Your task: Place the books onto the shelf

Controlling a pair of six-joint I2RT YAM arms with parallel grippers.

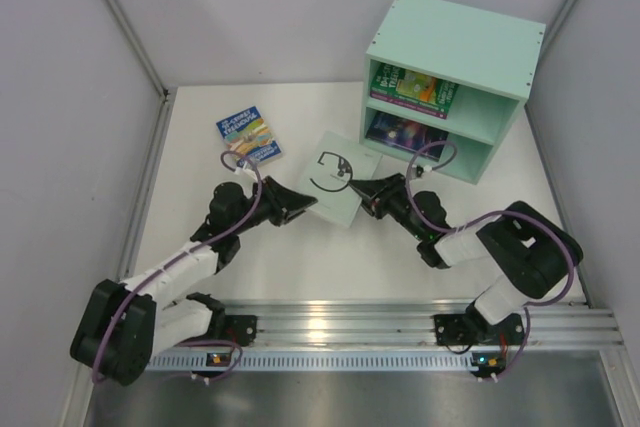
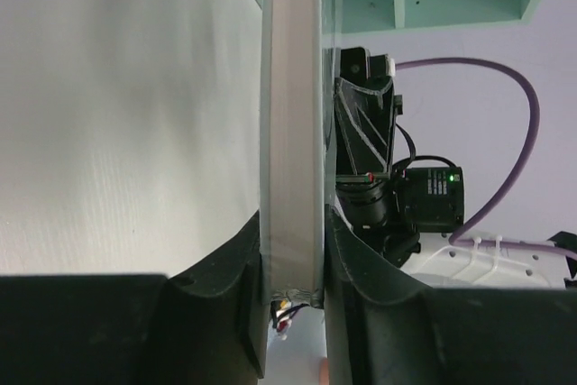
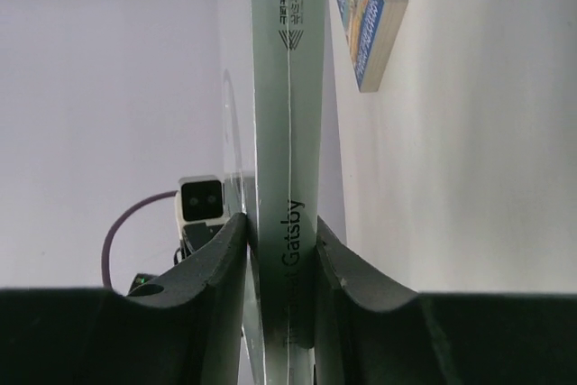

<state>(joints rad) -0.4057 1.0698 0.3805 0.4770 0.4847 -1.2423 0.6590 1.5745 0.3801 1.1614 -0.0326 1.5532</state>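
**Item:** pale green book [image 1: 335,185], a thin paperback with "Gatsby" lettered on the spine.

**Grip, left:** the fingers [image 2: 361,277] of the left gripper [image 2: 293,232] press on both faces at the page edge, pinching the book between them.

**Grip, right:** the fingers [image 3: 221,259] of the right gripper [image 3: 281,232] close on the opposite side, pinching the spine.

**Position:** the book is held cover-up between the two grippers, just in front of the shelf [image 1: 455,57]. It is clear of the table [image 1: 200,277].

**Other stock:**
- A blue book [image 1: 250,135] lies flat on the table, well apart from the shelf.
- A green-and-purple book [image 1: 410,87] sits in the upper compartment.
- A dark book [image 1: 400,132] sits in the lower compartment.

**Handling (judged):**
- Weight and stiffness: the book is likely light and limp, and apt to sag or fan open if held by one corner.
- Surface: the cover looks smooth and may slide in a shallow pinch.
- Best hold: the spine is the stiffest line, so it is best gripped there, deep and near mid-length.
- Page edge: a grip here serves only to steady the book.
- Risk: the corners may crease against the divider board or the books already shelved, so the book should go in flat, spine trailing.
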